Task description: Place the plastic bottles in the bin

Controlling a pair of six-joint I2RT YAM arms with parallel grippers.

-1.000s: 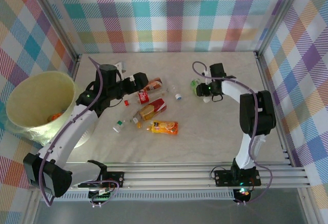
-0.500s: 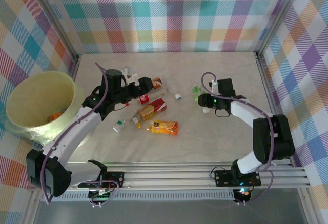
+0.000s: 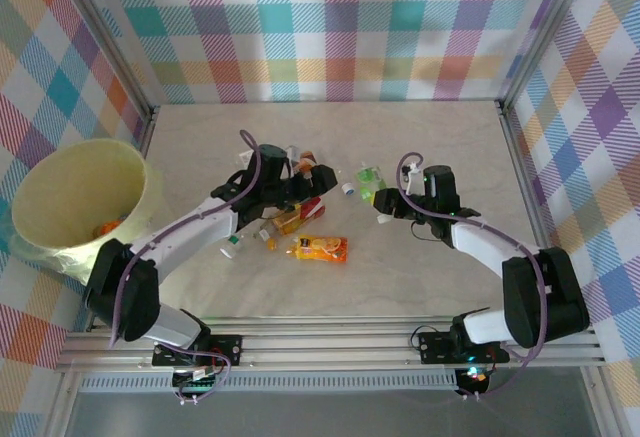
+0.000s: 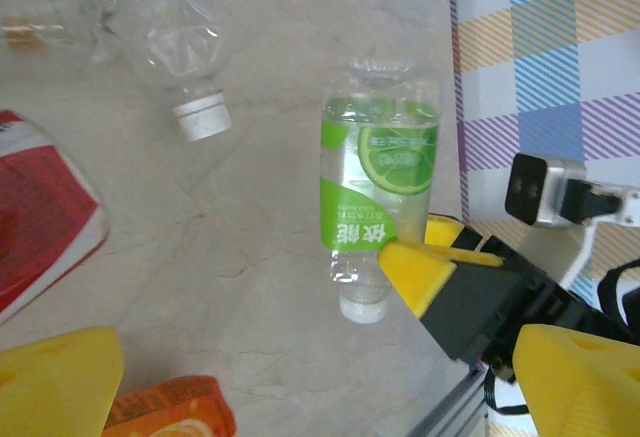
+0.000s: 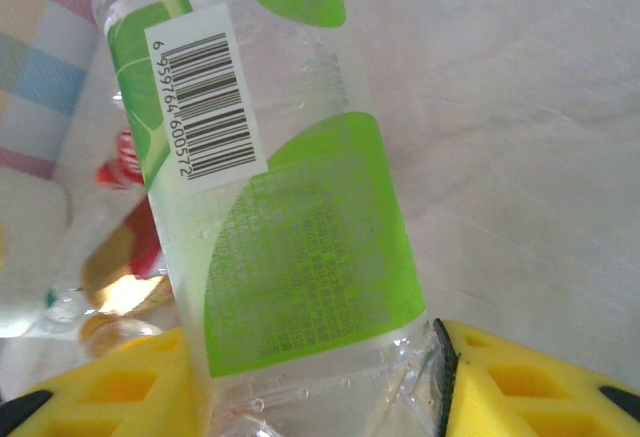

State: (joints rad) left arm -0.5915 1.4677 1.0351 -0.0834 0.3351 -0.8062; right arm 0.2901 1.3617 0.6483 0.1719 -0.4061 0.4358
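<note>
- Two robot arms reach over a pale marbled table point(image 3: 440, 287) inside a booth with checked walls.
- Several plastic bottles lie loose near the middle of the table, among them an orange-labelled bottle point(image 3: 320, 248), a red-labelled bottle point(image 4: 40, 217) and a clear bottle with a white cap point(image 4: 190, 57).
- One green-labelled bottle point(image 5: 290, 247) sits just right of that group, pinched in the right gripper point(image 5: 312, 397); the yellow fingers point(image 5: 530, 387) press on both sides near its cap end.
- This bottle is off the table.
- The left gripper point(image 4: 320, 382) hovers above the group with its jaws spread wide, holding nothing, close to the green-labelled bottle.
- The bin point(image 3: 60, 162), a big pale yellow-green bucket, stands at the far left edge, well apart from the held bottle, with something orange already inside.
- Judged step: handing the green-labelled bottle to the left gripper.
- To do it well, keep the bottle raised, so the long free end clears the loose bottles.
- The grip is near one end on thin plastic, so the bottle could swing or slip; a slow, level move seems wise.
- The path leftward crosses the left arm, so that arm needs to take the bottle.
- Release only once the bottle is firmly in the left gripper.
</note>
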